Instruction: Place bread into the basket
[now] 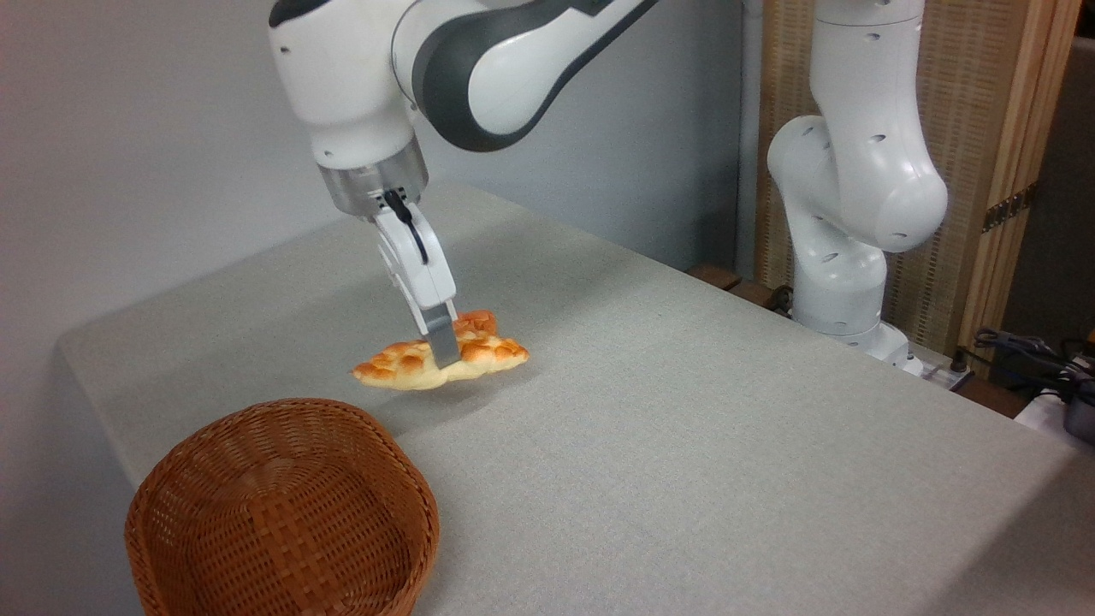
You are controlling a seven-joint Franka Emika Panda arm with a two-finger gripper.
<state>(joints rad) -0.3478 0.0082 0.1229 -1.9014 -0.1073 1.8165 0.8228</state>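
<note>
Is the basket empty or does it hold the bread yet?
Empty. The basket shows only bare weave inside; the bread hangs above the table, clamped in the gripper.

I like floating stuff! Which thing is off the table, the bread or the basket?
The bread, pinched by the gripper; the basket sits on the table.
</note>
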